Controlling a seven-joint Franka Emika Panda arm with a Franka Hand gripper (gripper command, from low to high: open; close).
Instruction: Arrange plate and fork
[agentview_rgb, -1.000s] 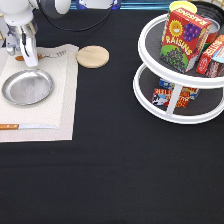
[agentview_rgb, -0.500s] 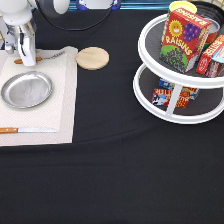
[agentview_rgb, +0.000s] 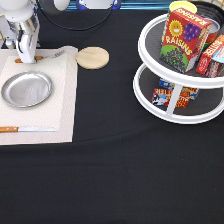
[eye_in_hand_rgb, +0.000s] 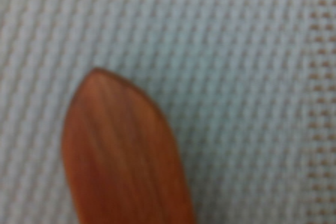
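The silver plate (agentview_rgb: 26, 89) lies flat on the white placemat (agentview_rgb: 55, 105) at the exterior view's left. The fork (agentview_rgb: 46, 56) lies on the mat's top edge just above the plate, with its orange-brown handle toward the left and its tines toward the right. My gripper (agentview_rgb: 27, 54) is low over the fork's handle, open, with a finger on each side of it. The wrist view shows the rounded end of the wooden handle (eye_in_hand_rgb: 124, 160) resting on the woven mat.
A wooden-handled knife (agentview_rgb: 25, 129) lies along the mat's bottom edge. A round wooden coaster (agentview_rgb: 92, 57) sits right of the mat. A white two-tier turntable (agentview_rgb: 175, 107) with a raisin box (agentview_rgb: 181, 39) and other packets stands at the right.
Almost nothing has moved. My gripper stays low over the fork's handle at the mat's top edge, and the plate and knife lie as before.
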